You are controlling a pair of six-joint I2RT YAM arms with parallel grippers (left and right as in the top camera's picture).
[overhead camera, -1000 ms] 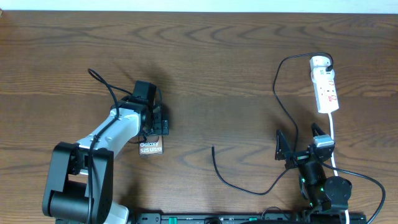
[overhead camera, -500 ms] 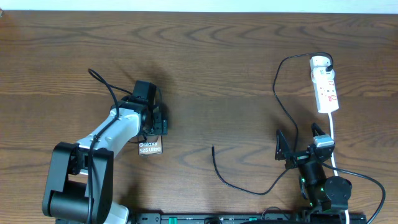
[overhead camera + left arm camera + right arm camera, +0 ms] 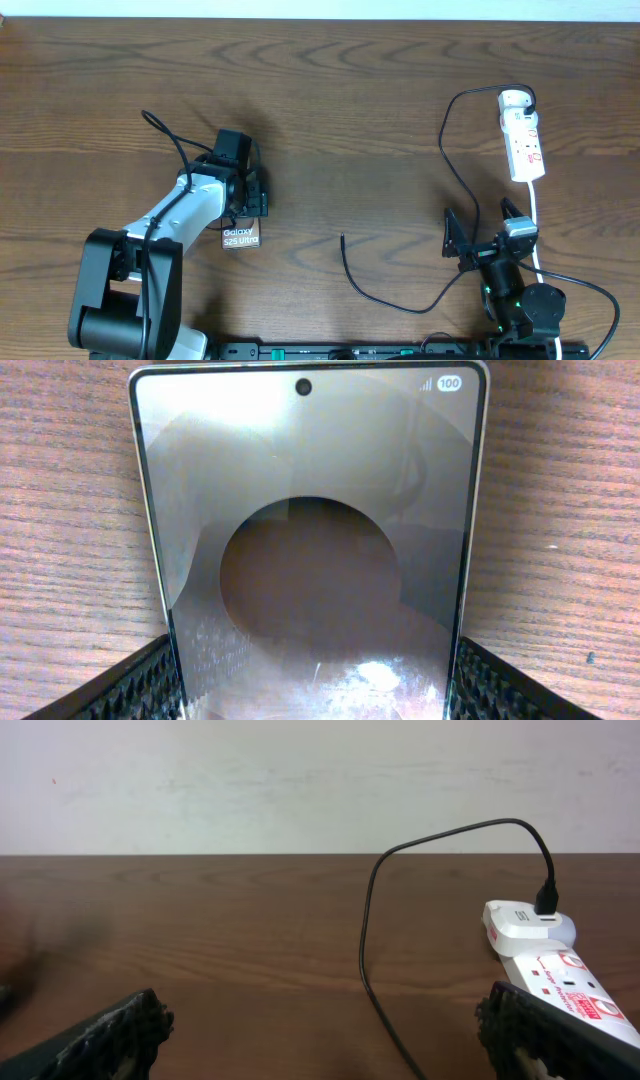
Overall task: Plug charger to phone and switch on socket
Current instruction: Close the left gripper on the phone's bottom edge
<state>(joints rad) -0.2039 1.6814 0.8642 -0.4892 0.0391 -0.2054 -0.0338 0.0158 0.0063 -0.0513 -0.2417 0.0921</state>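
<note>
the phone [image 3: 242, 238] is seen lying flat on the wooden table [image 3: 360, 110], left of centre, with its lower end and the white "galaxy" lettering showing below the left gripper [image 3: 246, 192]. in the left wrist view the phone [image 3: 310, 540] is seen between the two ribbed black fingers [image 3: 130, 685], one at each long edge, so the left gripper [image 3: 310, 695] is closed on the phone's sides. a front camera dot and a "100" battery mark are shown at the far end of the screen, and a dark round reflection is seen at its middle.

the charger [image 3: 455, 170] is plugged into the white adapter at the far end of the socket [image 3: 523, 140], from which it is looped toward the left and led down across the table. its free tip is found near the table's centre, well apart from the phone, to its right. in the right wrist view the cable [image 3: 400, 910] is seen arching up from the adapter and down onto the wood.

the socket [image 3: 550, 960] is laid at the far right, with its red switch marks visible and its white cord run toward the near edge.

the right gripper [image 3: 485, 228] is held near the front edge, just left of the white cord, with its fingers [image 3: 115, 1030] spread wide apart and nothing between them.
</note>
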